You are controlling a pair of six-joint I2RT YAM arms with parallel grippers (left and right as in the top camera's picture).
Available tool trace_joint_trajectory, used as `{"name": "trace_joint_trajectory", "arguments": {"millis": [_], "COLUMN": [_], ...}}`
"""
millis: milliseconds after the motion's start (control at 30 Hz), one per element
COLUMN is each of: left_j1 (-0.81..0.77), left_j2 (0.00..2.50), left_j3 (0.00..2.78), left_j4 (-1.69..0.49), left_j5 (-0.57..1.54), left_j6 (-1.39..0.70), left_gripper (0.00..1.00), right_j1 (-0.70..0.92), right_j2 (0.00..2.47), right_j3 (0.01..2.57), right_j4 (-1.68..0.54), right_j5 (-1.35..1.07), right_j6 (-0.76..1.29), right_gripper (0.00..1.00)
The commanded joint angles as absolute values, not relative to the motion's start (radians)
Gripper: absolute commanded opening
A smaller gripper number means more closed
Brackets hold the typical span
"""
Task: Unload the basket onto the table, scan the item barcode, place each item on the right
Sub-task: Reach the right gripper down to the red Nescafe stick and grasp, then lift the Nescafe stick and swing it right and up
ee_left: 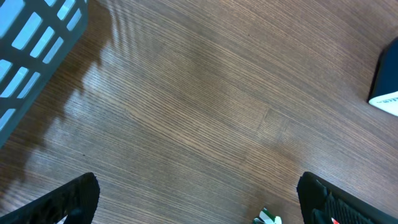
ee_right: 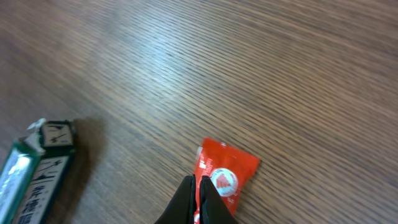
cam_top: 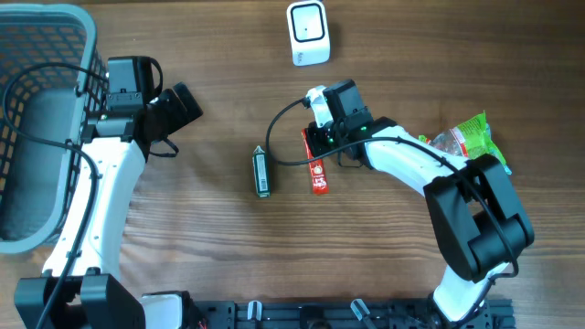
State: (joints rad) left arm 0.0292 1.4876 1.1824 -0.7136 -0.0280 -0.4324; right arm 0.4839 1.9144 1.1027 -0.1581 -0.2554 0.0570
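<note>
A red snack packet (cam_top: pixel 318 174) lies flat on the wooden table near its middle. My right gripper (cam_top: pixel 315 146) is down on the packet's far end. In the right wrist view its black fingers (ee_right: pixel 186 202) are pressed together with a thin strip of the red packet (ee_right: pixel 233 168) between them. The white barcode scanner (cam_top: pixel 308 32) stands at the back of the table. My left gripper (cam_top: pixel 178 105) hovers at the left beside the basket, and its jaws are wide open over bare wood (ee_left: pixel 199 199), holding nothing.
A green stick-shaped packet (cam_top: pixel 262 172) lies just left of the red one, also seen from the right wrist (ee_right: pixel 34 171). A crumpled green snack bag (cam_top: pixel 466 137) sits at the right behind my right arm. A grey mesh basket (cam_top: pixel 87 55) fills the left edge.
</note>
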Motion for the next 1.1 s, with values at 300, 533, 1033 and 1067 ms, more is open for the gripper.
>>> {"name": "trace_joint_trajectory", "arguments": {"millis": [300, 533, 1033, 1067], "left_j1": [0.033, 0.033, 0.033, 0.033], "left_j2": [1.481, 1.481, 1.481, 1.481], "left_j3": [1.195, 1.195, 1.195, 1.195], "left_j4": [-0.712, -0.712, -0.712, -0.712], "left_j5": [-0.035, -0.035, -0.035, -0.035], "left_j6": [-0.434, -0.434, -0.434, -0.434], "left_gripper": [1.00, 1.00, 1.00, 1.00], "right_j1": [0.496, 0.496, 0.484, 0.484], "right_j2": [1.962, 1.776, 1.766, 1.766], "right_j3": [1.118, 1.118, 1.028, 1.026], "right_j4": [-0.255, -0.764, -0.585, -0.592], "right_j5": [-0.018, -0.027, 0.067, 0.066], "right_j6": [-0.015, 0.212, -0.625, -0.625], "right_gripper": [0.04, 0.12, 0.38, 0.33]}}
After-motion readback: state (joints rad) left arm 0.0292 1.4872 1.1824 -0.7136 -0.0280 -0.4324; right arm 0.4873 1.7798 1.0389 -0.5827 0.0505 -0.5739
